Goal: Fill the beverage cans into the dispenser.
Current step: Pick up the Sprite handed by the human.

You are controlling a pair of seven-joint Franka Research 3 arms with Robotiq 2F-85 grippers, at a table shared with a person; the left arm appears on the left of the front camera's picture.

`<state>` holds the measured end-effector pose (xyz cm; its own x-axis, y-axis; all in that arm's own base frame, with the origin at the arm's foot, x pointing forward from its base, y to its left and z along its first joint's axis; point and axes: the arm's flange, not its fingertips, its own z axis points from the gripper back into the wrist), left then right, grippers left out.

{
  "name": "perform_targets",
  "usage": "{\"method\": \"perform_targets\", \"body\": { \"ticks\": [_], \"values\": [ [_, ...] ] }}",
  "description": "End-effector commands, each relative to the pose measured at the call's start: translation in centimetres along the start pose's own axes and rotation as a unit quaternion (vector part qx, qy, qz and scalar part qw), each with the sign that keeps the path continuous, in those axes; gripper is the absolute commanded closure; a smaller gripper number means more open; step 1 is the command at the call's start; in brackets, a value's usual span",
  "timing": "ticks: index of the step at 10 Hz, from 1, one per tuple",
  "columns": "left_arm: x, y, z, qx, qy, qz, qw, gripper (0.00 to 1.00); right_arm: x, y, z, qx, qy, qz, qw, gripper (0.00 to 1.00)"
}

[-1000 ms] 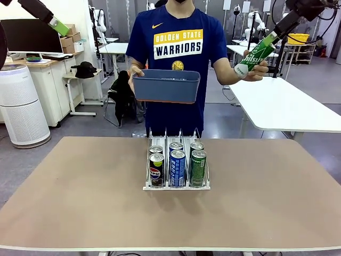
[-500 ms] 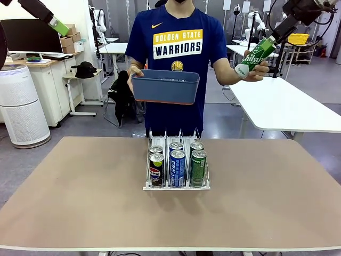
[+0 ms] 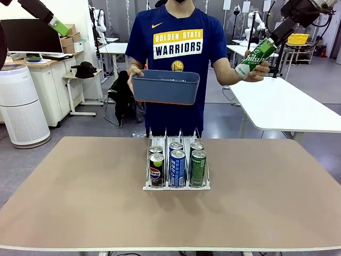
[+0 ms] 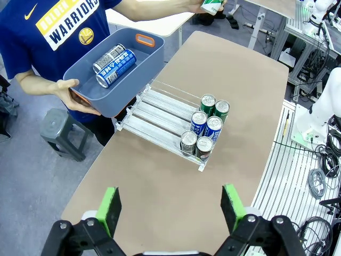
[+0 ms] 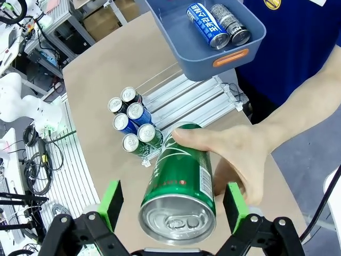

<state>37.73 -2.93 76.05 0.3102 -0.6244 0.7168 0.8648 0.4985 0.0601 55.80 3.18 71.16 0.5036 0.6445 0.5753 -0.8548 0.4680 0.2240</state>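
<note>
The right gripper (image 5: 172,194) is raised with its jaws spread wide, green pads on either side of a green beverage can (image 5: 181,176) without touching it; the person's hand (image 5: 237,160) holds that can up to it. The left gripper (image 4: 170,205) hangs high, jaws apart and empty. The dispenser (image 3: 176,187) sits mid-table with six cans (image 3: 177,166) at its front lip; the person's dark blue bin (image 3: 165,88) holds two more

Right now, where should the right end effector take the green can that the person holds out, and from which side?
Probably the bare top half of the green can, whose silver lid faces the right end effector; the person's hand wraps the far half. Come along its axis, pads on the sides.
</note>
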Motion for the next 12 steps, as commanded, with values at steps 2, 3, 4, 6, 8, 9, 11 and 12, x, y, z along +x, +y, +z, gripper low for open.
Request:
{"method": "perform_targets", "body": {
  "ticks": [2,3,4,6,8,9,11,12],
  "values": [
    [-0.06,-0.06,-0.04,0.001,0.006,0.003,1.000,0.00,0.25,-0.18,-0.29,0.014,0.003,0.002,1.000,0.00],
    [-0.06,-0.06,-0.04,0.001,0.006,0.003,1.000,0.00,0.27,-0.28,-0.35,0.011,0.002,-0.004,1.000,0.00],
    [-0.06,-0.06,-0.04,0.001,0.006,0.003,1.000,0.00,0.16,0.00,-0.30,0.003,0.001,0.001,1.000,0.00],
    [-0.06,-0.06,-0.04,0.001,0.006,0.003,1.000,0.00,0.16,0.00,-0.30,0.003,0.001,0.001,1.000,0.00],
    [-0.06,-0.06,-0.04,0.001,0.006,0.003,1.000,0.00,0.16,0.00,-0.30,0.003,0.001,0.001,1.000,0.00],
    [-0.06,-0.06,-0.04,0.001,0.006,0.003,1.000,0.00,0.16,0.00,-0.30,0.003,0.001,0.001,1.000,0.00],
    [-0.06,-0.06,-0.04,0.001,0.006,0.003,1.000,0.00,-0.18,-0.18,-0.36,0.001,0.007,0.007,1.000,0.45],
    [-0.06,-0.06,-0.04,0.001,0.006,0.003,1.000,0.00,-0.32,-0.21,-0.22,0.013,0.009,0.010,1.000,0.60]
  ]
}}
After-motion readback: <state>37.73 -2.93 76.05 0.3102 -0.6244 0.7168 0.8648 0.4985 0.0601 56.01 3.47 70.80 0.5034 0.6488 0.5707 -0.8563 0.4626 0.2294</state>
